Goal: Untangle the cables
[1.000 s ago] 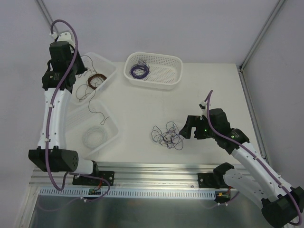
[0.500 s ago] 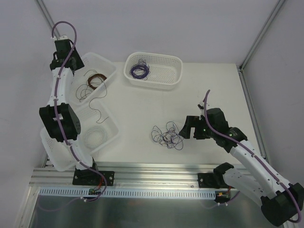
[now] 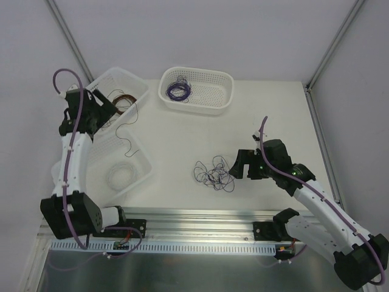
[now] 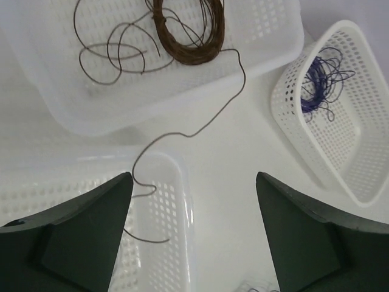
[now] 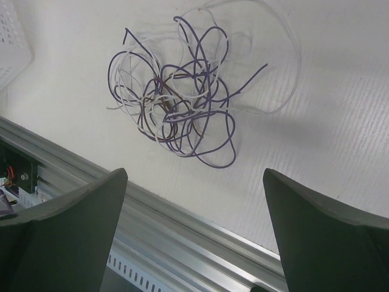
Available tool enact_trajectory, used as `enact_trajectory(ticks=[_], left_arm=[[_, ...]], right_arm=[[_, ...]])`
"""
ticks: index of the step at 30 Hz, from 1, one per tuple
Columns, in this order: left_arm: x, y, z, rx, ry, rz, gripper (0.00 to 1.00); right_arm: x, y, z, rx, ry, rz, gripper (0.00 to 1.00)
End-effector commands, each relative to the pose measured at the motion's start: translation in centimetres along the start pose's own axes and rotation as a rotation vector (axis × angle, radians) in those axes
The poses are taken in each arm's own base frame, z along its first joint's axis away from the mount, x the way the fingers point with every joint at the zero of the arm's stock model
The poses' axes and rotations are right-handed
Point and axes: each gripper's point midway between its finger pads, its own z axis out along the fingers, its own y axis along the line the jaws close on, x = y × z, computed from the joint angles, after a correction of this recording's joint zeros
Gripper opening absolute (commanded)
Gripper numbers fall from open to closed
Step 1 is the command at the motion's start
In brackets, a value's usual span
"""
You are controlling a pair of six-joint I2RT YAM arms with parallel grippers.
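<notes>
The cables (image 3: 214,173) lie as a knotted clump of purple, whitish and dark brown wire on the table; the right wrist view shows the cables (image 5: 182,103) just ahead of the jaws. My right gripper (image 3: 234,165) (image 5: 194,173) stands open right of the clump, touching nothing. Over the two left baskets my left gripper (image 3: 104,111) (image 4: 193,176) is open and empty. A brown wire coil (image 3: 121,102) (image 4: 185,30) lies in the upper left basket (image 3: 141,91). Its loose strand (image 4: 200,128) trails over the rim into the lower basket (image 4: 173,201).
A whitish coil (image 3: 121,176) lies in the lower left basket (image 3: 143,159). A purple coil (image 3: 178,91) (image 4: 316,79) sits in the back basket (image 3: 226,91). A metal rail (image 3: 200,216) (image 5: 182,231) runs along the table's near edge. Walls close both sides.
My left gripper went from shut to open and its arm moved down over the upper left basket. The brown wire stays in that basket. The right arm stayed put.
</notes>
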Motion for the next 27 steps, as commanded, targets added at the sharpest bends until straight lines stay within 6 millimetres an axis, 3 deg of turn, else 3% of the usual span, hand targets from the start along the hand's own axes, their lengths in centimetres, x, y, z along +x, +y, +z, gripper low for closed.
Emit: enact_trajectory(ticks=[1, 5, 12, 19, 27], left_arm=[[5.7, 1.2, -1.1, 0.007, 0.112, -0.237, 0.82], [9.4, 2.6, -1.4, -0.028, 0.166, -0.425, 0.79], [14.4, 4.6, 0.4, -0.092, 0.239, -0.594, 0.75], [16.1, 5.5, 2.2, -0.136, 0.243, -0.720, 0.67], [18.5, 6.6, 3.1, -0.194, 0.279, -0.740, 0.61]], right_arm=[[-0.4, 0.6, 0.2, -0.035, -0.024, -0.016, 1.00], [-0.3, 0.7, 0.4, -0.047, -0.024, -0.014, 1.00], [-0.1, 0.5, 0.2, -0.045, -0.042, -0.017, 1.00], [0.4, -0.1, -0.2, -0.022, -0.037, -0.023, 1.00], [0.5, -0.3, -0.3, -0.009, -0.039, -0.024, 1.00]])
